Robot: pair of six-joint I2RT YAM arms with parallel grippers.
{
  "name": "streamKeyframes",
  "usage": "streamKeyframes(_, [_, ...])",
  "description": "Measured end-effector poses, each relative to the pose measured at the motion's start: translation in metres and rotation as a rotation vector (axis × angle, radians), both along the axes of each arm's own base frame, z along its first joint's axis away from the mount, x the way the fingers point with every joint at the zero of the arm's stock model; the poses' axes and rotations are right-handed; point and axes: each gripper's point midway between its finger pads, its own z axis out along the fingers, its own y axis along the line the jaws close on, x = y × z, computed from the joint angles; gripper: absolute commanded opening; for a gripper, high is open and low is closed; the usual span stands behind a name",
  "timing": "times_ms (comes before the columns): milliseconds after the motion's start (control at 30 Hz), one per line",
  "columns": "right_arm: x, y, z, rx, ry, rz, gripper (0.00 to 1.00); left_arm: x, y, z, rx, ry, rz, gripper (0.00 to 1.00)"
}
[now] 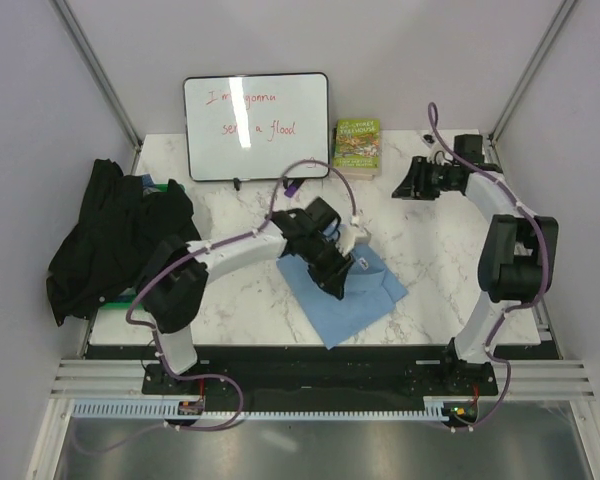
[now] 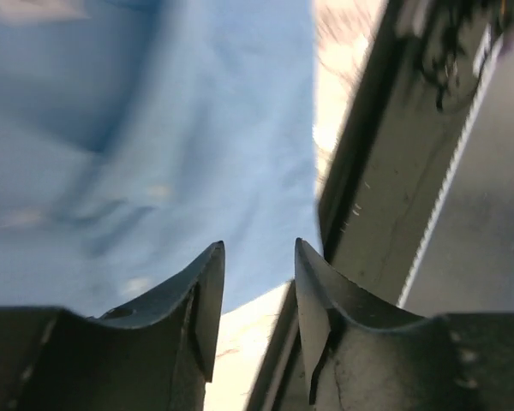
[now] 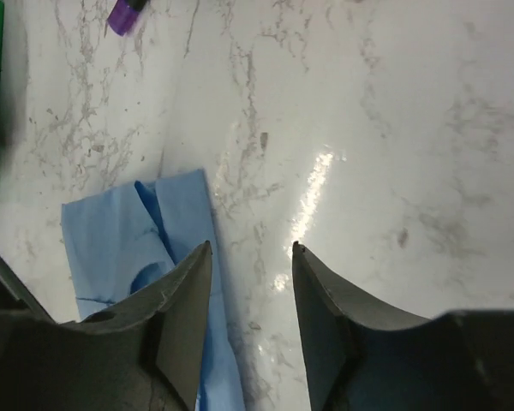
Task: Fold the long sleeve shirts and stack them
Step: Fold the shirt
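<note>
- White marbled bench [image 1: 430, 250], glossy and grey-veined, between pale wall panels.
- Thin, smooth blue shirt [image 1: 365, 300], folded into a flat rough rectangle, lies at the bench's near middle.
- Limp black shirt [image 1: 110, 240] sits in a crumpled heap well left of the blue shirt and drapes over the bench's edge.
- Stretched low, the left claw [image 1: 335, 285] tilts down over the blue shirt's left part, dark tapered fingers [image 2: 207, 291] apart.
- Elbow bent high, the right claw [image 1: 405, 185] hangs behind and right of the blue shirt, fingers [image 3: 188, 300] apart.
</note>
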Motion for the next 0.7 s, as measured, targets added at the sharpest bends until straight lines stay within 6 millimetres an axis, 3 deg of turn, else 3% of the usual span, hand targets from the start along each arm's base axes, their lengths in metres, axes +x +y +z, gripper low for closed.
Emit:
streamKeyframes(100, [-0.021,-0.028,0.02,-0.06,-0.038,0.017,0.52,0.074,0.013,0.032,-0.073,-0.087,0.159,0.5])
streamKeyframes(167, [-0.042,-0.028,0.02,-0.079,-0.018,0.056,0.51,0.113,0.029,0.039,-0.08,-0.137,0.25,0.48])
streamKeyframes(233, [-0.069,-0.018,0.008,-0.086,0.029,0.116,0.51,0.142,0.047,0.033,-0.054,-0.164,0.33,0.48])
streamKeyframes(300, [-0.095,-0.008,-0.01,-0.088,0.106,0.171,0.51,0.151,0.057,0.016,-0.011,-0.146,0.372,0.47])
streamKeyframes(433, [-0.147,0.006,-0.046,-0.103,0.269,0.278,0.52,0.142,0.072,-0.032,0.099,-0.041,0.436,0.45])
streamKeyframes(567, [-0.163,0.006,-0.063,-0.114,0.341,0.319,0.51,0.123,0.086,-0.063,0.18,0.051,0.488,0.35])
streamKeyframes(633, [-0.166,0.005,-0.07,-0.117,0.363,0.329,0.5,0.121,0.088,-0.065,0.175,0.069,0.509,0.27])
streamKeyframes(700, [-0.168,0.003,-0.078,-0.125,0.386,0.337,0.5,0.116,0.088,-0.067,0.158,0.101,0.531,0.27])
